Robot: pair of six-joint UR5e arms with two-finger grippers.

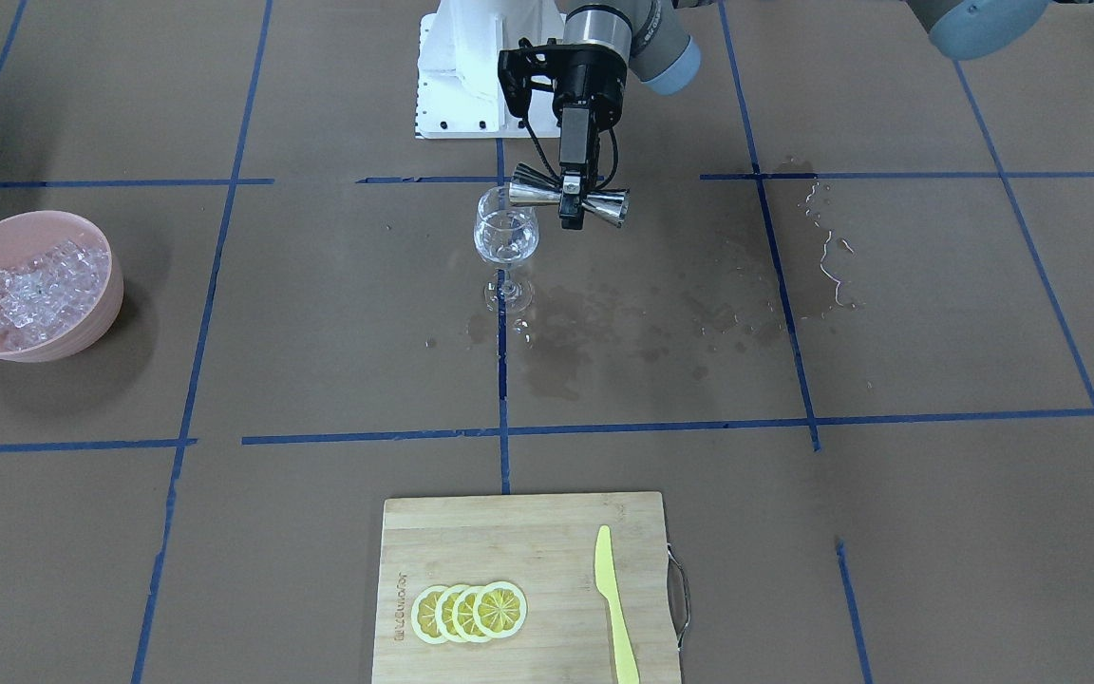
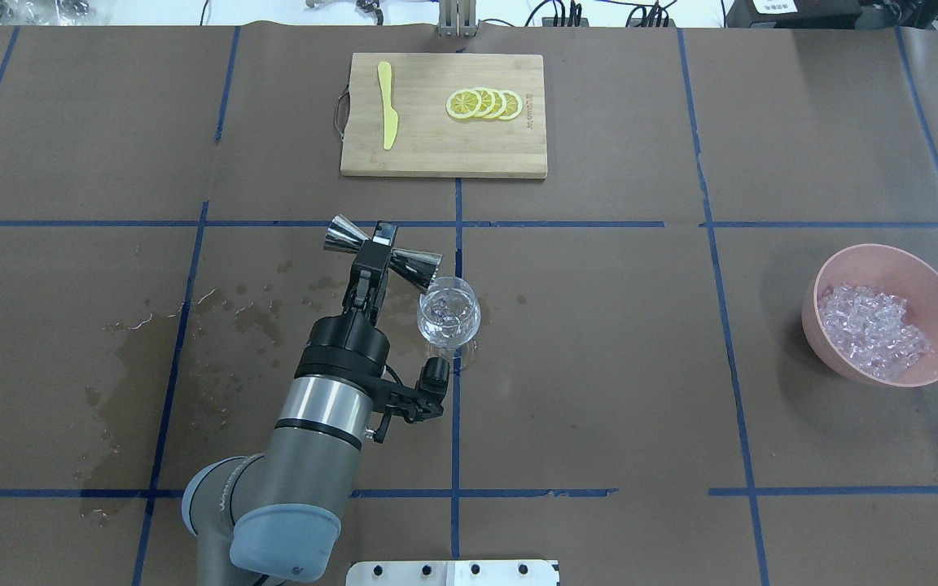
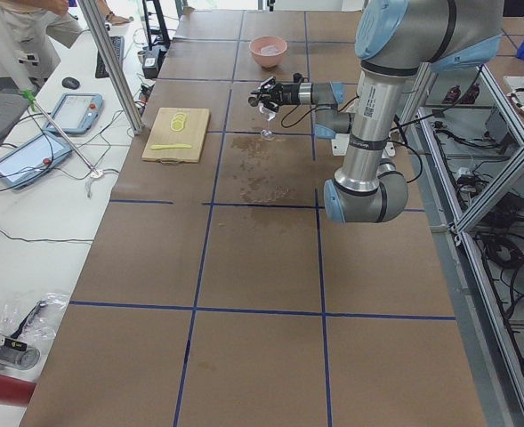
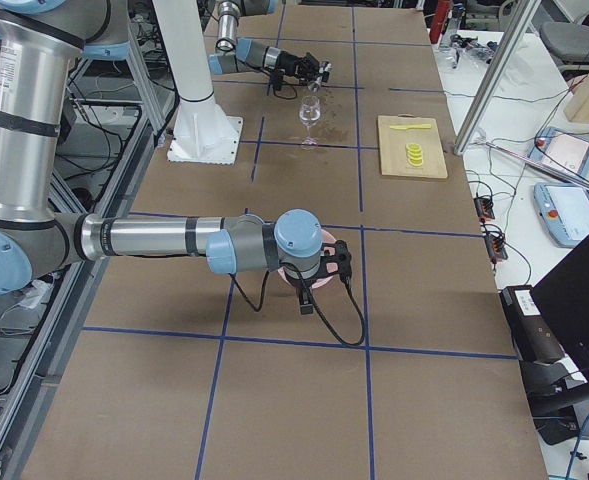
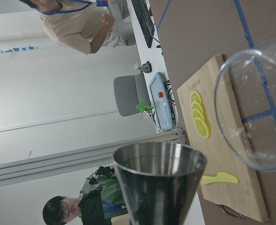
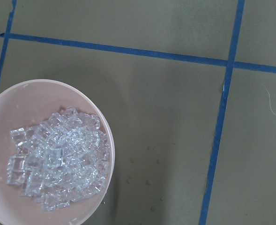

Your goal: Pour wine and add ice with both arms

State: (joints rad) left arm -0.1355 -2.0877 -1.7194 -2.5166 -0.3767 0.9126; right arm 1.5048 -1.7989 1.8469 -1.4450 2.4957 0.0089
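Left tool [image 2: 378,247] is clamped on the waist of a steel jigger [image 1: 530,196]. The jigger lies on its side, roughly level, with one cone's mouth at the rim of the wine glass [image 1: 506,228] just to the tool's right.

Below the tool spreads the brown tabletop [image 2: 599,366], crossed by blue tape lines, with wet patches [image 2: 143,358] to the tool's left. The left arm [image 2: 306,456] reaches forward from the robot's side to the tool. The right arm [image 4: 154,238] shows best in the right-side view, its wrist over the pink bowl [image 1: 91,318]. The right tool is under that wrist, and whether it is apart or together cannot be told.

A wooden cutting board [image 2: 436,146] lies ahead of the left tool, well apart. The pink bowl sits far off to that tool's right. The wine glass stands upright. On the board lie a yellow knife [image 2: 387,106] and four overlapping lemon slices [image 2: 485,103]. The ice [image 2: 872,321] is heaped in the bowl. The wine [image 2: 446,311], a little colourless liquid, sits low in the glass.
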